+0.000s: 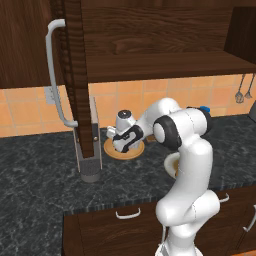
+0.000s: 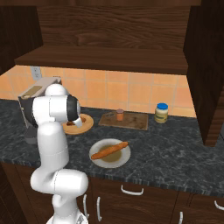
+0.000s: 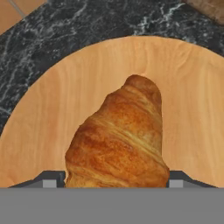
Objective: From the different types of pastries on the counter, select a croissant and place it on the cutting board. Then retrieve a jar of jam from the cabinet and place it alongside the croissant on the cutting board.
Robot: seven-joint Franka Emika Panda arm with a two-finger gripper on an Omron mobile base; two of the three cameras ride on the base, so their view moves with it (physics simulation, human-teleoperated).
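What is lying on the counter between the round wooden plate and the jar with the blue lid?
The cutting board, with the small jar of jam standing on it, as the right base view shows.

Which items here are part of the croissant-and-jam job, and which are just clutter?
In play:
- croissant, on the round wooden plate, between the claw tips
- cutting board
- small orange-brown jar, standing on the board
- cabinet, door open
- counter

Lying about:
- stick-shaped bread on the pale dish
- blue-lidded jar
- coffee machine
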